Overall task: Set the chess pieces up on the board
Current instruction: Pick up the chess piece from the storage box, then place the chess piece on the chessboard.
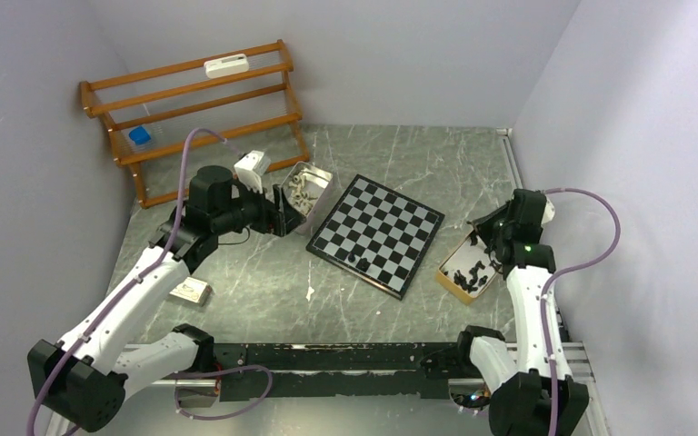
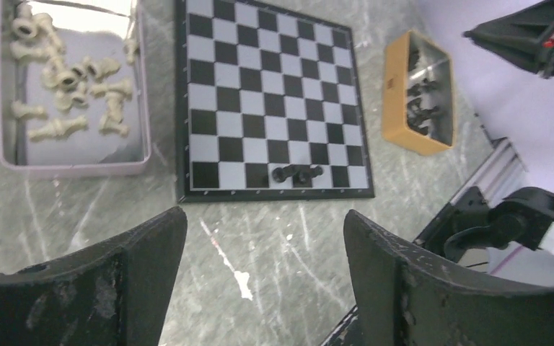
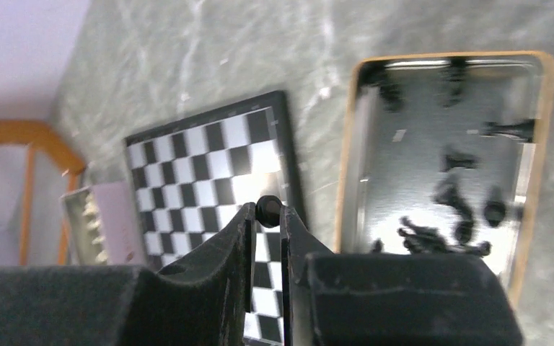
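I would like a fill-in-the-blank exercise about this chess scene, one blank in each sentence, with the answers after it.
1. The right hand is shut on a ___ piece.
2. The left hand is ___ and holds nothing.
3. The cream pieces lie in a tray, and ___ of them stands on the board.

Answers: black; open; none

My left arm (image 1: 136, 291) stretches forward, and the left gripper (image 2: 263, 238) has its jaws wide apart. My right arm (image 1: 532, 300) stands folded at the right side, and the right gripper (image 3: 267, 218) pinches a small black chess piece (image 3: 267, 206) between its fingertips.
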Controlling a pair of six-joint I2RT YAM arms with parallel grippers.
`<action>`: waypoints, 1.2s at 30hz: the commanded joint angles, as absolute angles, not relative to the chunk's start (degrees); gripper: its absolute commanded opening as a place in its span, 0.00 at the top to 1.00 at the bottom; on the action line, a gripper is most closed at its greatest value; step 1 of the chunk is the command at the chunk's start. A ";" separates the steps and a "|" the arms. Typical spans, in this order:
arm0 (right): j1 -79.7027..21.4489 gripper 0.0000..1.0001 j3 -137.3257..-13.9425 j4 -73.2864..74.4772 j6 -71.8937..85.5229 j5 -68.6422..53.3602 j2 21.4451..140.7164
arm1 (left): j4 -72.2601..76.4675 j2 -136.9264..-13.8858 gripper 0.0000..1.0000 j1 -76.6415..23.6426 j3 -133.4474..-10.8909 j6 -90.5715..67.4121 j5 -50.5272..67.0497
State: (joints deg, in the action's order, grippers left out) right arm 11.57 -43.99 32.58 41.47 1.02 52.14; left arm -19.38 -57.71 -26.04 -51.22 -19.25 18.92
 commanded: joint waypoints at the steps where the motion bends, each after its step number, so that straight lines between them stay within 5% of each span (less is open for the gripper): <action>1: 7.34 0.82 -44.82 27.32 45.99 -10.24 52.77 | -15.93 -60.33 0.17 -26.46 -55.72 -23.21 26.55; 7: -11.06 0.82 -46.24 19.06 52.69 -9.21 58.66 | -15.90 -64.82 0.21 -27.09 -58.41 -24.59 27.92; 15: -23.70 0.81 -42.32 2.70 64.83 -15.37 63.29 | -14.17 -71.06 0.30 -33.83 -60.97 -24.01 22.21; 36: -26.08 0.81 -38.34 -9.50 71.84 -20.81 64.44 | 3.76 -80.22 0.54 -39.77 -60.53 -33.66 26.99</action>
